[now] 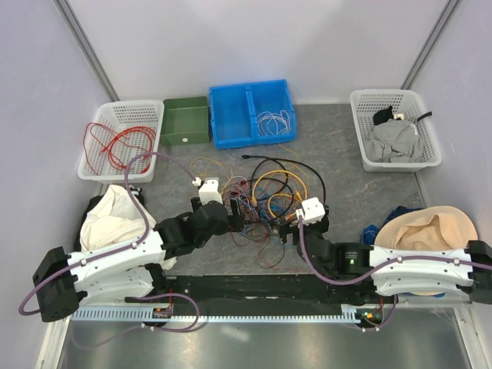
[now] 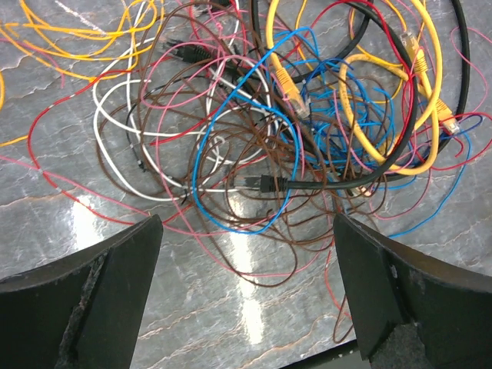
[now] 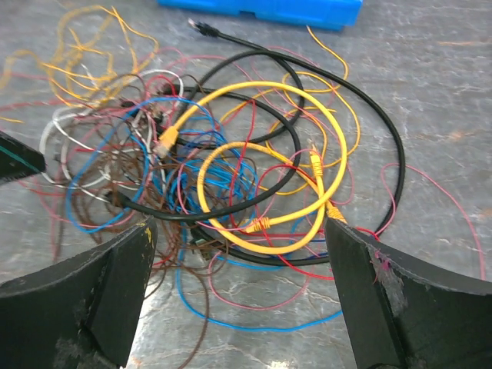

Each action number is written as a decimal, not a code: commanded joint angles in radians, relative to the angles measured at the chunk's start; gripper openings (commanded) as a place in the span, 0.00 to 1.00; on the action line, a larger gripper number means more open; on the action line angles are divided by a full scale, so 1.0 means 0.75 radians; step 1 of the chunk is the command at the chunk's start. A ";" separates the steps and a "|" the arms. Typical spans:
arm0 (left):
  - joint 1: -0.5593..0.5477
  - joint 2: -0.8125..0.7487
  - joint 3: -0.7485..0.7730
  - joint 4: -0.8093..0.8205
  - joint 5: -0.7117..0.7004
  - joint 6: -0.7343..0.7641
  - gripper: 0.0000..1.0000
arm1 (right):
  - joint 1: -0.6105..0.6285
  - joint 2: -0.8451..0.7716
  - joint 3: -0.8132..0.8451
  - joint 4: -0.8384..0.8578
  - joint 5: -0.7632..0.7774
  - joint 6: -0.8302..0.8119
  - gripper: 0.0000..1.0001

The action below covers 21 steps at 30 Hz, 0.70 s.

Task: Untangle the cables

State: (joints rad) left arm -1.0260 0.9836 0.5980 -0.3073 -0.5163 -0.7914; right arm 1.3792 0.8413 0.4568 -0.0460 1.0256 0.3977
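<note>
We hover both grippers, left [image 2: 246, 296] and right [image 3: 238, 300], jaws wide and empty, just short of the knotted heap of thin coloured cables [image 1: 265, 198]. Only a red and a white cable look separated yet; next we likely need one loose outer strand pinched and drawn clear.

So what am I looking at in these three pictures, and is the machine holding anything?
It is two robot arms bolted to a table's near edge. One picture looks down from above; the other two come from cameras on each wrist, the dark shapes at their bottom being that arm's own fingers. The left gripper and right gripper both stand open, holding nothing. Between them lies a tangled heap of cables: a thick yellow cable, a black cable, and thin blue, brown and red wires. Baskets and bins line the far edge.
</note>
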 commanded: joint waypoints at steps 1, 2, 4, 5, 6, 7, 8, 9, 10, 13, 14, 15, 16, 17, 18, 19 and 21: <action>0.008 0.020 0.078 -0.012 -0.030 0.036 1.00 | 0.006 0.099 0.113 -0.037 0.093 0.049 0.98; 0.008 0.012 0.062 -0.008 -0.009 0.041 1.00 | 0.006 0.128 0.125 -0.055 0.099 0.057 0.98; 0.008 -0.021 0.043 0.013 0.011 0.075 0.99 | 0.008 0.134 0.154 -0.096 0.089 0.069 0.98; 0.006 -0.031 0.017 0.049 0.046 0.098 0.99 | 0.006 0.118 0.160 -0.110 0.069 0.075 0.98; 0.006 -0.047 0.005 0.076 0.068 0.124 0.98 | 0.006 0.099 0.154 -0.115 0.056 0.077 0.98; 0.006 -0.048 -0.006 0.103 0.093 0.191 0.96 | 0.006 0.075 0.148 -0.111 0.046 0.083 0.98; 0.006 -0.037 -0.014 0.162 0.160 0.228 0.94 | 0.006 0.020 0.138 -0.106 0.048 0.085 0.98; 0.006 -0.021 -0.006 0.182 0.199 0.265 0.91 | 0.006 -0.011 0.119 -0.106 0.052 0.087 0.98; 0.002 0.040 0.010 0.199 0.238 0.328 0.89 | 0.006 -0.080 0.107 -0.106 0.050 0.087 0.98; -0.075 0.217 0.127 0.207 0.320 0.447 0.85 | 0.006 -0.185 0.078 -0.147 0.042 0.092 0.98; -0.114 0.263 0.196 0.207 0.276 0.488 0.85 | 0.006 -0.248 0.076 -0.166 0.040 0.098 0.98; -0.157 0.320 0.235 0.203 0.239 0.529 0.86 | 0.006 -0.275 0.076 -0.206 0.038 0.100 0.98; -0.229 0.424 0.276 0.197 0.188 0.617 0.86 | 0.006 -0.320 0.078 -0.229 0.040 0.102 0.98; -0.254 0.486 0.364 0.179 0.171 0.652 0.86 | 0.006 -0.342 0.080 -0.247 0.042 0.110 0.98; -0.270 0.539 0.411 0.136 0.161 0.687 0.87 | 0.006 -0.359 0.082 -0.278 0.044 0.114 0.98; -0.282 0.586 0.454 0.107 0.128 0.732 0.87 | 0.006 -0.389 0.082 -0.292 0.046 0.122 0.98; -0.283 0.709 0.546 0.074 0.112 0.769 0.88 | 0.008 -0.414 0.082 -0.323 0.040 0.141 0.98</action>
State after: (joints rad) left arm -1.2228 1.4078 0.8745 -0.2226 -0.3676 -0.3908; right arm 1.3792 0.5663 0.5259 -0.2131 1.0492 0.4702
